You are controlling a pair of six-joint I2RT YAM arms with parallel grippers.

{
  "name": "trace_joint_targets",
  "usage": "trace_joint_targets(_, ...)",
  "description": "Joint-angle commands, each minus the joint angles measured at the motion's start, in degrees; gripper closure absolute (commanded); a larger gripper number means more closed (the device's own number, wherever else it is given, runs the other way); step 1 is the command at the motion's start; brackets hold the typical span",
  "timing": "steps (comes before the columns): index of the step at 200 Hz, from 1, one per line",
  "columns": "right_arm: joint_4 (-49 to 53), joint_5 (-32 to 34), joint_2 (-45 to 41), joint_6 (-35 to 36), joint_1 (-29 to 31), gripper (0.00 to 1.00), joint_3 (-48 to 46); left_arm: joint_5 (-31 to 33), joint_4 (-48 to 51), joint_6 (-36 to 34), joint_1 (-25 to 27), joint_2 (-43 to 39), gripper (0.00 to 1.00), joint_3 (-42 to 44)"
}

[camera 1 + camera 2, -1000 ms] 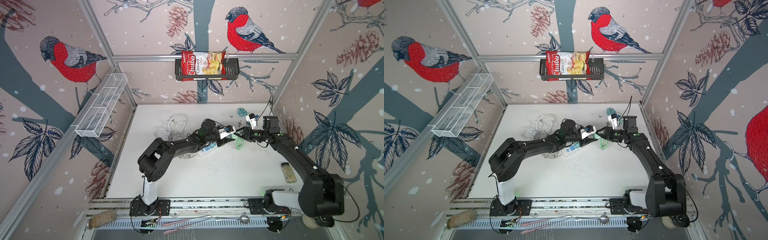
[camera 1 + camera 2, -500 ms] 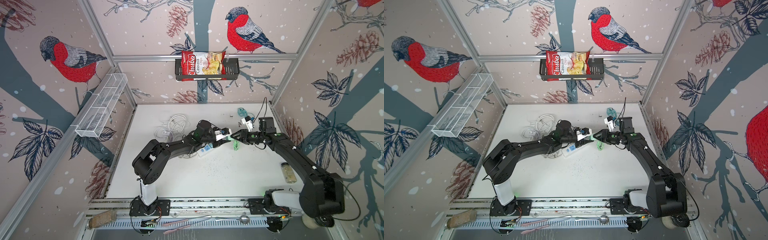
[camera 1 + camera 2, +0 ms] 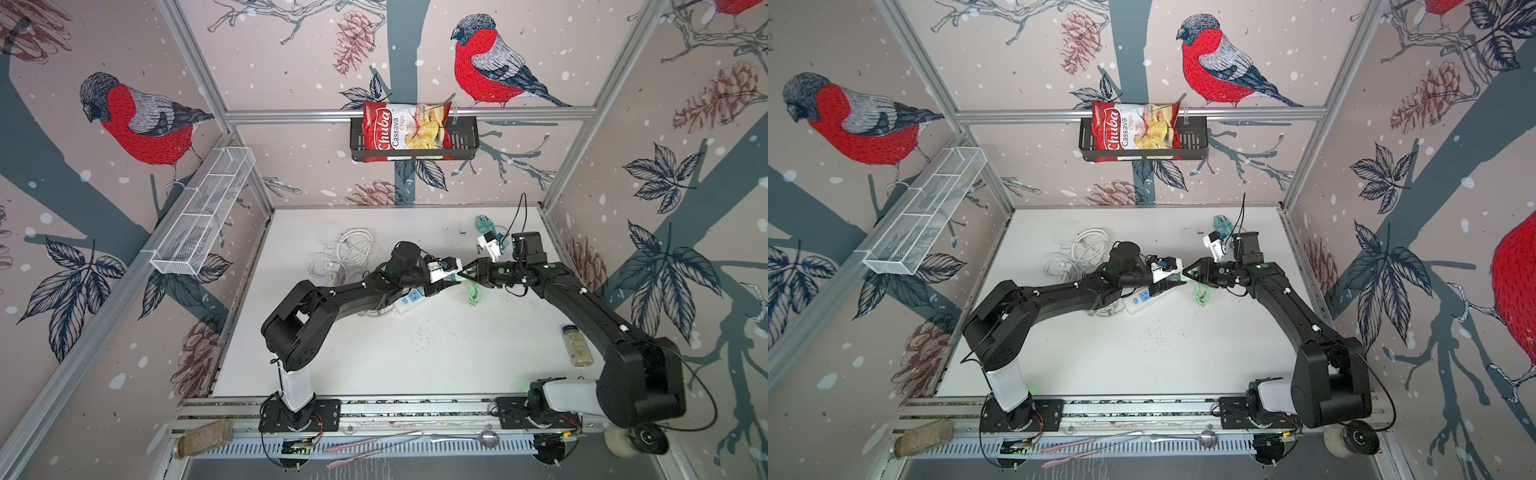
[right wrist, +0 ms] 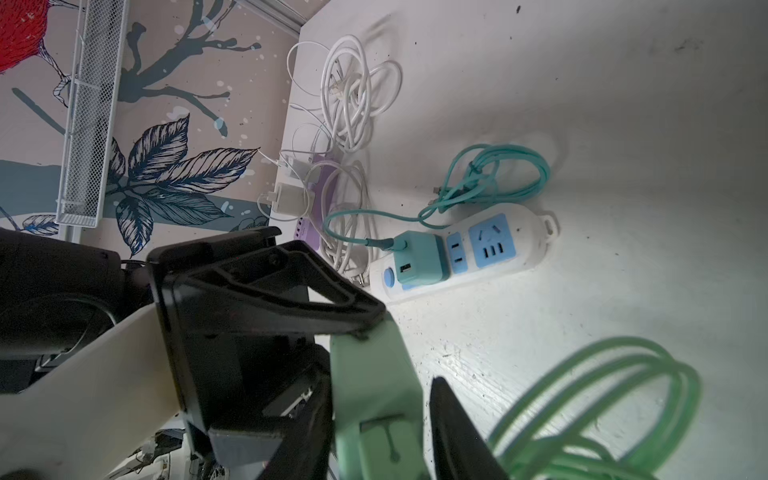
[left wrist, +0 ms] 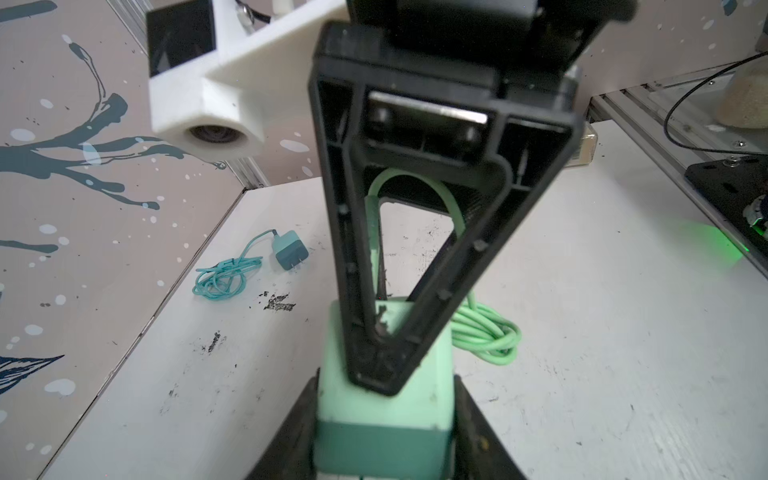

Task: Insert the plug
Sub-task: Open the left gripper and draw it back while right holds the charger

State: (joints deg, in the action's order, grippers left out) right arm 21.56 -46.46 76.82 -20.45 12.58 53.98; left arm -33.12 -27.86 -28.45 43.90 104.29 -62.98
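Robotics lab test cell: white bench (image 3: 415, 353) boxed in by aluminium frame (image 3: 291, 114) carrying bird-print wall panels (image 3: 270, 50); mounting rail (image 3: 415, 405) with two arm bases (image 3: 299, 413) (image 3: 536, 411) along bench's front edge.

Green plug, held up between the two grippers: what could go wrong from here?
The green plug sits in the left gripper while the right gripper straddles it with a gap showing; letting go early could drop it.
Its green cable hangs in loops and might snag.
On the power strip, the teal adapter may crowd the socket beside it.
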Motion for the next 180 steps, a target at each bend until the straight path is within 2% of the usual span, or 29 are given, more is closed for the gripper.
trace_joint_targets(1,0.5,-1.0,0.04,1.17,0.21,0.61,0.15,-0.91,-3.31,-0.11,0.05,-0.01,1.0,-0.25)
trace_joint_targets(28,0.73,-1.01,0.2,1.29,0.24,0.68,0.09,-1.08,-3.09,-0.03,0.0,0.62,1.0,-0.88)
trace_joint_targets(72,1.7,-0.83,-0.26,1.88,0.34,0.9,0.41,0.5,-3.11,0.26,0.0,0.92,1.0,-0.82)
trace_joint_targets(79,1.65,-0.85,-0.5,1.9,0.37,0.92,0.49,0.98,-3.28,0.64,0.02,0.91,0.91,-0.77)
trace_joint_targets(89,1.72,-0.12,-0.62,1.52,0.34,0.95,0.73,1.54,-3.47,1.1,0.04,0.78,0.73,-0.87)
trace_joint_targets(97,1.84,0.05,-0.84,1.51,0.34,0.97,0.96,1.9,-3.55,1.73,0.04,0.67,0.63,-0.97)
trace_joint_targets(108,2.13,0.82,-1.15,1.38,0.36,0.99,1.28,2.13,-3.04,2.25,-0.04,0.74,0.54,-1.32)
trace_joint_targets(138,3.66,3.16,-1.76,1.87,0.17,1.0,2.29,1.87,-1.25,3.02,-0.04,0.59,0.38,-2.3)
trace_joint_targets(143,3.92,3.14,-1.76,2.12,0.01,1.0,2.49,1.72,-0.89,3.18,-0.05,0.42,0.26,-2.4)
trace_joint_targets(153,4.11,3.51,-1.87,2.21,-0.27,1.0,2.79,1.8,0.2,3.57,-0.04,-0.05,0.11,-2.83)
trace_joint_targets(180,4.54,3.77,-2.23,3.14,-0.36,1.0,4.13,1.61,4.27,2.36,-0.13,-2.73,0.06,-2.96)
